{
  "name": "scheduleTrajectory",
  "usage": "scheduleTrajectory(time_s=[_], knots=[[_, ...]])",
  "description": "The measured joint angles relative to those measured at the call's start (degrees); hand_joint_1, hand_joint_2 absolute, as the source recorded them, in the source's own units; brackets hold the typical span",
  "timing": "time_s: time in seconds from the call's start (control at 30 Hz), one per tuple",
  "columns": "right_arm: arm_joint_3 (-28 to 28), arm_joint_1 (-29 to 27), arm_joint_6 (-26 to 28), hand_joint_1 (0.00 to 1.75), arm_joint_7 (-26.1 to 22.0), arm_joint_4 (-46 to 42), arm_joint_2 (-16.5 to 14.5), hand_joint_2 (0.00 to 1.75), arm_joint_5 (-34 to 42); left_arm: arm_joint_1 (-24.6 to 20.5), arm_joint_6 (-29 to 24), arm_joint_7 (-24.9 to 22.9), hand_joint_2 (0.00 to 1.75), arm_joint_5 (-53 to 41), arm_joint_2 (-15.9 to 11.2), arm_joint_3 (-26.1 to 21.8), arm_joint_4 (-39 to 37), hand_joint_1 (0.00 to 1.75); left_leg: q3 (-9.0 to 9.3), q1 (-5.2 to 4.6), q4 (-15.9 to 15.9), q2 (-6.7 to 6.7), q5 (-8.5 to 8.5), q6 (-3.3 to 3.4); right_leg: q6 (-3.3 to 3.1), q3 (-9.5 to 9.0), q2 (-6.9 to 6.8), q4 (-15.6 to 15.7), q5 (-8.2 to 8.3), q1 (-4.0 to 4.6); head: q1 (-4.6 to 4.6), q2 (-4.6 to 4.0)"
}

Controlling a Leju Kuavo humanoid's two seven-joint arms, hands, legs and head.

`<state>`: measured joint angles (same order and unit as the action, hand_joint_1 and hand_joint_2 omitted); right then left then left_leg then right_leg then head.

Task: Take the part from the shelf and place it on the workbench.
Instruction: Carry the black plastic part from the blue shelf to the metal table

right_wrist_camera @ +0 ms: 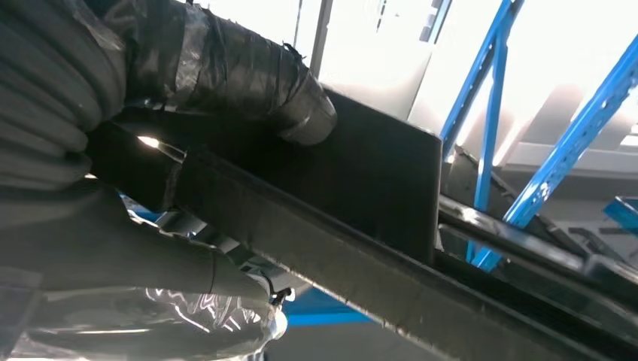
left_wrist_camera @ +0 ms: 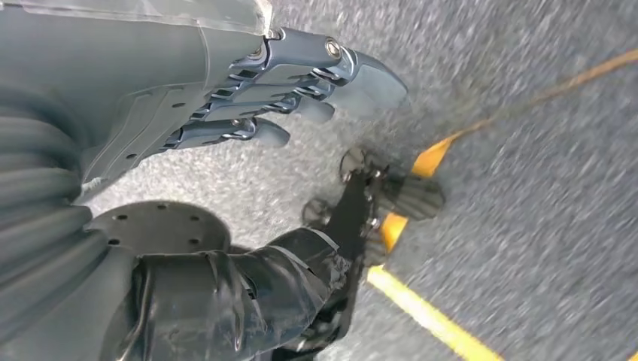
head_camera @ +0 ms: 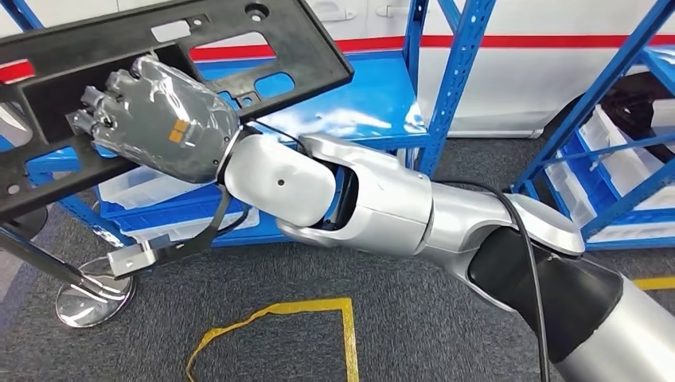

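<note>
- Part (head_camera: 239, 48), a flat black frame with cut-outs, is lifted in the air and tilted, in front of the blue shelf (head_camera: 374, 103).
- Right hand (head_camera: 151, 111) grips the part: its fingers (head_camera: 91, 107) go through a large opening and close around one bar; the thumb (right_wrist_camera: 248, 83) presses on the other face.
- Left hand (left_wrist_camera: 226, 105) holds nothing, fingers straight and close together above the grey floor (left_wrist_camera: 542, 188) with yellow tape (left_wrist_camera: 421, 308).
- White bins (head_camera: 159, 195) sit on the low shelf level behind the part.
</note>
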<state>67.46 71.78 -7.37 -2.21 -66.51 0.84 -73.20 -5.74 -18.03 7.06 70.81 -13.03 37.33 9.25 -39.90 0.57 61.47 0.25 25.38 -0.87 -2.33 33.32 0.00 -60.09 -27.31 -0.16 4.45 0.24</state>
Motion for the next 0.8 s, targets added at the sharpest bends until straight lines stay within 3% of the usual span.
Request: scheduleTrajectory(time_s=[0.07, 0.1, 0.13, 0.17, 0.2, 0.23, 0.27, 0.33, 0.4, 0.47, 0.5, 0.53, 0.6, 0.63, 0.67, 0.7, 0.77, 0.8], knots=[[-0.01, 0.01, -0.01, 1.75, 0.00, 0.04, -0.07, 1.75, 0.00, -0.03, 0.02, 0.00, 1.75, -0.01, 0.02, 0.01, -0.01, 0.00, -1.66, 0.18, 6.05, 0.00, 5.63, -0.57, -0.45, 1.44, -0.07, 0.08, 1.31, -0.02, -0.10, 0.00], [-0.01, -0.04, -0.02, 1.75, 0.00, 0.06, -0.07, 1.75, 0.00, -0.05, 0.02, 0.00, 1.75, -0.02, 0.02, 0.01, -0.01, 0.00, -2.34, 0.23, 9.69, 0.00, 7.64, -0.77, -0.53, 2.23, -0.08, 0.04, 1.93, 0.01, -0.10, 0.00], [0.00, -0.09, -0.02, 1.75, 0.00, 0.08, -0.07, 1.75, 0.00, -0.04, 0.03, 0.00, 1.75, -0.02, 0.02, 0.01, -0.01, 0.00, -2.61, 0.25, 12.59, 0.00, 8.32, -0.91, -0.54, 3.07, -0.09, -0.02, 2.55, 0.04, -0.09, 0.00], [0.00, -0.14, -0.02, 1.75, 0.00, 0.11, -0.07, 1.75, 0.00, -0.03, 0.04, 0.00, 1.75, -0.02, 0.03, 0.01, -0.01, 0.00, -2.19, 0.26, 13.95, 0.00, 7.62, -0.95, -0.51, 3.92, -0.09, -0.11, 3.15, 0.04, -0.10, 0.00], [0.01, -0.17, -0.02, 1.75, 0.00, 0.14, -0.06, 1.75, 0.00, -0.03, 0.05, 0.00, 1.75, -0.02, 0.02, 0.01, -0.01, 0.00, -0.90, 0.25, 13.45, 0.00, 5.98, -0.92, -0.45, 4.78, -0.09, -0.23, 3.74, 0.04, -0.09, 0.00], [0.00, -0.17, -0.02, 1.75, 0.00, 0.17, -0.06, 1.75, 0.00, -0.07, 0.06, 0.01, 1.75, -0.02, 0.01, 0.01, -0.01, 0.00, 1.40, 0.25, 11.01, -0.01, 4.27, -0.80, -0.37, 5.56, -0.07, -0.34, 4.33, 0.03, -0.09, 0.00], [-0.01, -0.16, -0.02, 1.75, 0.00, 0.19, -0.08, 1.75, 0.00, -0.14, 0.06, 0.01, 1.75, -0.03, -0.02, 0.01, -0.01, 0.00, 4.42, 0.22, 7.09, -0.02, 3.64, -0.61, -0.23, 6.22, -0.04, -0.42, 4.88, 0.05, -0.09, 0.00], [-0.01, -0.10, -0.01, 1.75, 0.00, 0.22, -0.11, 1.75, 0.00, -0.28, 0.06, 0.04, 1.75, -0.05, -0.11, 0.01, -0.01, 0.00, 9.74, -0.10, -0.88, -0.17, 4.52, -0.05, 0.25, 6.88, -0.04, -0.31, 5.98, 0.07, -0.03, 0.00], [-0.01, -0.03, -0.01, 1.75, 0.00, 0.25, -0.16, 1.75, 0.00, -0.33, 0.06, 0.06, 1.75, -0.06, -0.17, 0.01, -0.01, 0.00, 11.13, -0.53, -3.91, -0.34, 4.95, 0.58, 0.84, 6.93, -0.06, 0.29, 7.20, -0.02, -0.05, 0.00], [-0.01, -0.03, -0.02, 1.75, 0.00, 0.31, -0.16, 1.75, 0.00, -0.40, 0.06, 0.07, 1.75, -0.06, -0.16, 0.01, -0.01, 0.00, 10.47, -0.41, -4.44, -0.17, 3.49, 1.35, 1.46, 7.22, 0.01, 0.78, 7.55, -0.06, -0.08, 0.00], [-0.01, -0.02, -0.03, 1.75, 0.00, 0.35, -0.14, 1.75, 0.00, -0.42, 0.07, 0.08, 1.75, -0.06, -0.14, 0.01, -0.01, 0.00, 10.07, -0.28, -4.85, 0.00, 2.71, 1.81, 1.72, 7.68, 0.04, 0.05, 6.21, -0.04, 0.02, 0.00], [0.00, -0.04, -0.04, 1.75, 0.00, 0.40, -0.11, 1.75, 0.00, -0.42, 0.09, 0.08, 1.75, -0.06, -0.13, 0.01, -0.01, 0.00, 9.41, -0.15, -5.20, 0.17, 1.82, 2.23, 1.95, 8.35, 0.06, -1.75, 3.75, -0.02, 0.10, 0.00], [0.00, -0.05, -0.05, 1.75, -0.01, 0.48, -0.09, 1.75, 0.00, -0.40, 0.14, 0.09, 1.75, -0.06, -0.11, 0.01, -0.01, 0.00, 7.66, -0.20, -5.13, 0.32, 0.34, 2.71, 2.24, 9.89, 0.05, -8.56, -2.37, -0.05, 0.24, 0.00], [0.00, -0.07, -0.06, 1.75, -0.01, 0.53, -0.09, 1.75, 0.00, -0.40, 0.17, 0.09, 1.75, -0.07, -0.11, 0.01, -0.01, 0.00, 6.68, -0.24, -4.96, 0.33, -0.30, 2.73, 2.34, 10.38, 0.05, -12.16, -4.04, -0.05, 0.26, 0.00], [0.00, -0.10, -0.07, 1.75, -0.01, 0.61, -0.08, 1.75, 0.00, -0.40, 0.20, 0.08, 1.75, -0.07, -0.10, 0.01, -0.01, 0.00, 5.66, -0.28, -4.72, 0.33, -0.91, 2.72, 2.41, 10.36, 0.05, -14.71, -4.22, -0.05, 0.25, 0.00], [0.00, -0.13, -0.07, 1.75, -0.01, 0.69, -0.08, 1.75, 0.00, -0.39, 0.23, 0.06, 1.75, -0.08, -0.10, 0.01, -0.01, 0.00, 4.61, -0.31, -4.41, 0.33, -1.45, 2.65, 2.39, 9.56, 0.05, -15.58, -3.10, -0.05, 0.26, 0.00], [-0.01, -0.13, -0.07, 1.75, -0.02, 0.83, -0.08, 1.75, 0.00, -0.36, 0.32, 0.00, 1.75, -0.07, -0.10, 0.01, -0.01, 0.00, 2.62, -0.36, -3.62, 0.32, -2.39, 2.41, 2.08, 5.29, 0.08, -11.78, -0.19, 0.00, 0.26, 0.00], [-0.01, -0.08, -0.07, 1.75, -0.02, 0.86, -0.11, 1.75, 0.00, -0.35, 0.37, -0.04, 1.75, -0.07, -0.09, 0.01, -0.01, 0.00, 1.75, -0.44, -3.19, 0.29, -2.79, 2.21, 1.83, 2.38, 0.12, -7.94, -0.04, 0.13, 0.27, 0.00]])
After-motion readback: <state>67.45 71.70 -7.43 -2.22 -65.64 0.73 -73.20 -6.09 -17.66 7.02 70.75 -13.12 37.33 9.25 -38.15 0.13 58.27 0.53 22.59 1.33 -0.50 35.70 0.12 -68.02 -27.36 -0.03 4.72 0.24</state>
